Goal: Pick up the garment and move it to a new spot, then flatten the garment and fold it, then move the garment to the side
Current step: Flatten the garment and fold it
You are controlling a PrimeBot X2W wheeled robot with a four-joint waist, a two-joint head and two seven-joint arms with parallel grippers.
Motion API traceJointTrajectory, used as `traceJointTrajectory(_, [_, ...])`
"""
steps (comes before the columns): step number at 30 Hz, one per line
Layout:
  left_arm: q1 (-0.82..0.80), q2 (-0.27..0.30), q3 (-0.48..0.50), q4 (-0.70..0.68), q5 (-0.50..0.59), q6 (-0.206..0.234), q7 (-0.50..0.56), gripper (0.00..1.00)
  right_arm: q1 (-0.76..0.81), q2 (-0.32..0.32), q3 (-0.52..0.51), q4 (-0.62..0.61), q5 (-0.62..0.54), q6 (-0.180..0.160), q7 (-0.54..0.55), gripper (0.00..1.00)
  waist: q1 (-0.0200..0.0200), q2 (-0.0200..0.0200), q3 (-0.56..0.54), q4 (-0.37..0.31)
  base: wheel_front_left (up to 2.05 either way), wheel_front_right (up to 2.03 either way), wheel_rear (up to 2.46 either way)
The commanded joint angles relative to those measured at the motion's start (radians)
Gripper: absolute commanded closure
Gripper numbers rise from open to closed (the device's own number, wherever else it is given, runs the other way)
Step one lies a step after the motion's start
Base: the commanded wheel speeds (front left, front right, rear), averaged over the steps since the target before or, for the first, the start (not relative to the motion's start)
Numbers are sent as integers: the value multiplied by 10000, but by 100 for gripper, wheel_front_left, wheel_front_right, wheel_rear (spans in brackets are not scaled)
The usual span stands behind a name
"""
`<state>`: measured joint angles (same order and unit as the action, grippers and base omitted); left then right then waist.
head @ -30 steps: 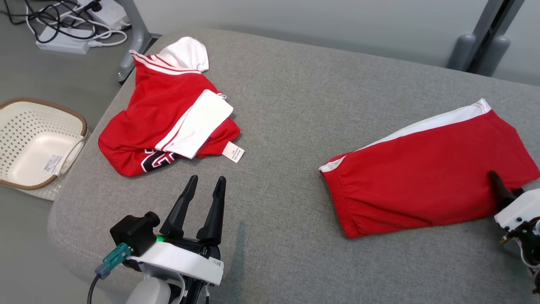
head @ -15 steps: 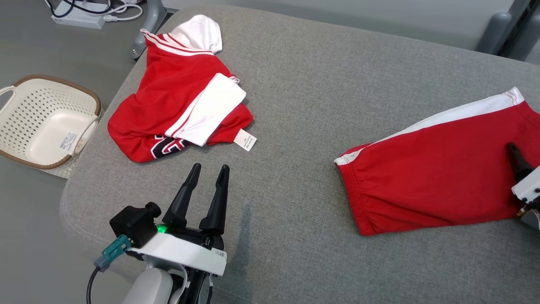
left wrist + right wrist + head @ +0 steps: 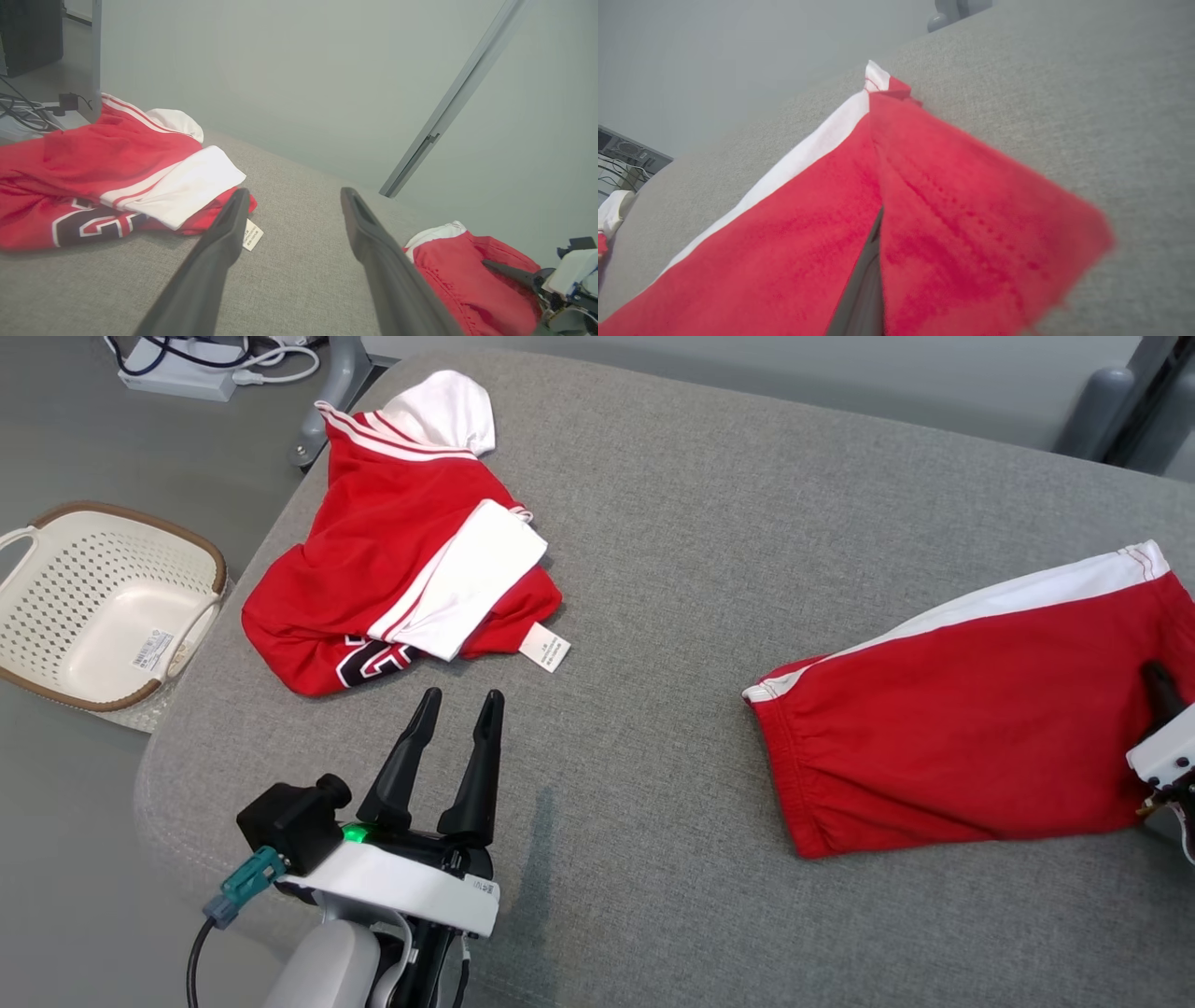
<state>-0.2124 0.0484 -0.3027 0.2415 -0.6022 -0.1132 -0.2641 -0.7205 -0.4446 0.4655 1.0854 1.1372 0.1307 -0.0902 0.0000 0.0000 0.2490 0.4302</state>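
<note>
Folded red shorts with a white side stripe (image 3: 962,728) lie on the right of the grey cushioned surface (image 3: 700,523). My right gripper (image 3: 1158,677) is shut on their right edge. In the right wrist view the red fabric (image 3: 784,242) bunches around a dark finger (image 3: 861,289), whose tip is hidden in the cloth. A crumpled red and white jersey (image 3: 373,569) lies at the far left. My left gripper (image 3: 457,705) hovers open and empty just in front of it. The left wrist view shows the jersey (image 3: 93,172), the shorts (image 3: 467,280) and the right gripper (image 3: 488,265).
A cream perforated basket (image 3: 140,518) with a brown rim sits on the floor left of the surface. A power strip and cables (image 3: 187,364) lie on the floor behind it, near a grey metal leg (image 3: 327,392). The surface's rounded front left edge is beside my left arm.
The right gripper has shut on the right edge of the shorts. The head camera has shifted, so the whole picture has moved. The left gripper stays open in place.
</note>
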Motion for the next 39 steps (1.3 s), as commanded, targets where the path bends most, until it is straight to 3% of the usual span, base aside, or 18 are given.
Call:
traceJointTrajectory(1, [-49, 42, 50, 15, -10, 22, 2, 0, 205, -48, 12, -2, 109, 0, -128, 100, 0, 0, -67, -52, 0, 0, 0])
traceJointTrajectory(11, [186, 44, 155, 46, 129, -29, 4, 0, 961, -153, -125, -80, 815, -1, -1232, 100, 0, 0, -636, -622, 0, 0, 0])
traceJointTrajectory(22, [456, 45, 202, 149, 171, -68, 4, 0, 2183, -323, -743, 815, 1176, 0, -1765, 100, 0, 0, -1387, -1387, 0, 0, 0])
traceJointTrajectory(28, [606, 42, 194, 193, 75, -74, 4, 0, 2429, -474, -1608, 1048, 432, 0, -1767, 100, 0, 0, -1762, -1771, 0, 0, 0])
traceJointTrajectory(33, [608, 47, 158, 196, 61, -82, 2, 0, 2496, -285, -2162, 408, -558, 0, -1765, 100, 0, 0, -1950, -1925, 0, 0, 0])
traceJointTrajectory(39, [750, 45, 356, 291, -315, -85, 4, 0, 2925, 537, -2965, -1146, -2277, 0, -1761, 100, 0, 0, -2268, -1995, 0, 0, 0])
